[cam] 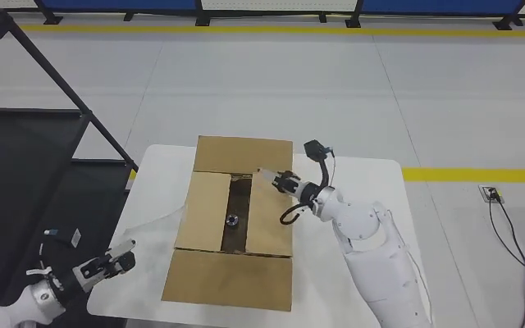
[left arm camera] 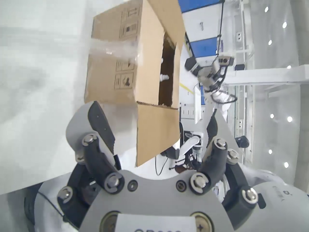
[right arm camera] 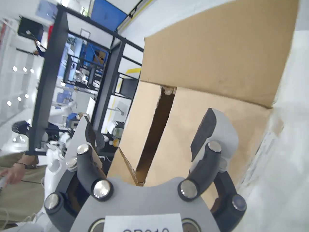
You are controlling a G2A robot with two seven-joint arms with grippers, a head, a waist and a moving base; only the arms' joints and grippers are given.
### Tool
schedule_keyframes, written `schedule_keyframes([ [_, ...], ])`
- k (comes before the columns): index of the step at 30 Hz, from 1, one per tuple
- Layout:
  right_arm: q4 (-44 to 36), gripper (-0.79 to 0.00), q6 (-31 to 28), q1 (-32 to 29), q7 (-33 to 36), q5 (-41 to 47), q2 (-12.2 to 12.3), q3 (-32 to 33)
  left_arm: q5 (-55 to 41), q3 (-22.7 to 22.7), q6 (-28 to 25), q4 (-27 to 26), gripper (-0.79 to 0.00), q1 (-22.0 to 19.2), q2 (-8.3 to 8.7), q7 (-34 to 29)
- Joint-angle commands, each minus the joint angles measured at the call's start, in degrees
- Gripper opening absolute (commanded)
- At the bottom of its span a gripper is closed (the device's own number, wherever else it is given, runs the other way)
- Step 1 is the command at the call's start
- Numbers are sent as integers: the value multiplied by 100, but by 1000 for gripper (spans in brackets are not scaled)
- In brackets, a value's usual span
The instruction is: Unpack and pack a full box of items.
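Cardboard box sits in the middle of the white table with all four flaps unsealed. The far flap and the near flap are folded outward. The far one reaches past the table's far edge in the top view, and the near one ends close to the near edge. The two side flaps lie roughly level over the opening, with a dark gap between them. A small dark round item shows through that gap, and the left wrist view catches small white items inside.

Right gripper is at the far corner of the right side flap, just above the cardboard. Its fingers are spread wide, one over the right flap and the other toward the gap, and they grasp nothing. I cannot tell whether a fingertip touches the flap.

Left gripper is well apart from the box, at the table's near left corner over the edge. It is also wide open and holds nothing, and its wrist view faces the box's printed side wall.

Bare tabletop lies to the right of the box, beneath the right arm, and a narrower strip runs along its left side. A black frame stands close to the table's left edge.
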Motion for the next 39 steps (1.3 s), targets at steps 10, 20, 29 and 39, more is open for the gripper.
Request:
schedule_keyframes([
  [10,1532,0,-347,713,-952,588,14,333,92,835,266,538,0,-637,161,-1341],
  [20,3782,0,-499,1911,-1307,760,-181,-176,-81,1358,313,612,0,-962,231,-1640],
  [29,4965,0,-1431,2535,-698,1286,-270,-257,-850,1341,780,596,0,-1002,275,-1551],
  [39,5087,0,-2202,2633,-26,1657,-224,-182,-1279,1268,958,476,0,-981,315,-1064],
])
